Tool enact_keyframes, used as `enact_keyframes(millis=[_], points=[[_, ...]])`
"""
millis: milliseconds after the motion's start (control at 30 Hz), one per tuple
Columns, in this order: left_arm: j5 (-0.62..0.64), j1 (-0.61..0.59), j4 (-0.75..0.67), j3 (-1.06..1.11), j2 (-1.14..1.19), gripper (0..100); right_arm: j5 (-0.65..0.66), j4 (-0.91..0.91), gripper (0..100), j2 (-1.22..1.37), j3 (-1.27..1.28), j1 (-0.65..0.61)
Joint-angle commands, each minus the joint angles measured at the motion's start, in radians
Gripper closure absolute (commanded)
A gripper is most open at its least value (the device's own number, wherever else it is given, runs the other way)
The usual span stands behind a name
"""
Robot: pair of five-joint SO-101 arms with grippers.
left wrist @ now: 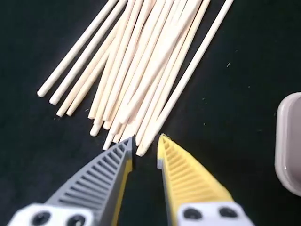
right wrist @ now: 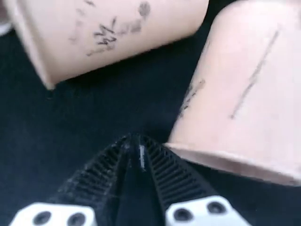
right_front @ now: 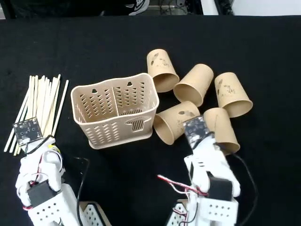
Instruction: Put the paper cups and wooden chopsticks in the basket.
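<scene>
Several wooden chopsticks (right_front: 37, 106) lie in a loose bundle left of the beige slotted basket (right_front: 115, 110). Several paper cups lie on their sides to the basket's right, the nearest two being one cup (right_front: 175, 121) and another (right_front: 222, 128). My left gripper (left wrist: 146, 142) hangs just over the near ends of the chopsticks (left wrist: 141, 84), open by a narrow gap, and one stick end lies between its tips without being pinched. My right gripper (right wrist: 134, 141) is shut and holds nothing. It is low over the cloth between a printed cup (right wrist: 108, 33) and a second cup (right wrist: 249, 94).
A black cloth covers the table. The left arm (right_front: 40, 174) and right arm (right_front: 209, 169) stand at the near edge with loose cables around their bases. The basket's rim (left wrist: 289, 146) lies beside the chopsticks. Three more cups (right_front: 195, 84) lie behind the near two.
</scene>
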Motion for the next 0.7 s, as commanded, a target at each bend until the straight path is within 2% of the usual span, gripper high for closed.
enact_keyframes(millis=[0,100,167,267,333,433,567,667], points=[[-0.008,0.022,-0.023,0.015,-0.015,90,0.104,0.041,98.1,-0.047,-0.239,0.008],[-0.009,0.024,-0.029,0.033,-0.015,90,0.086,0.071,96.6,-0.067,-0.377,-0.043],[-0.034,0.021,-0.061,0.042,-0.014,90,0.081,0.117,89.4,-0.067,-0.455,-0.117],[-0.066,0.019,-0.064,0.051,-0.014,90,0.081,0.086,75.3,-0.036,-0.407,-0.250],[-0.071,0.019,-0.064,0.051,-0.014,90,0.066,0.078,73.7,0.007,-0.392,-0.377],[-0.071,0.019,-0.069,0.056,-0.014,90,-0.017,0.038,73.4,0.087,-0.423,-0.486],[-0.071,0.019,-0.069,0.056,-0.014,90,-0.094,-0.123,72.7,0.228,-0.364,-0.549],[-0.072,0.018,-0.064,0.054,-0.014,90,-0.123,-0.313,67.7,0.318,-0.236,-0.548]])
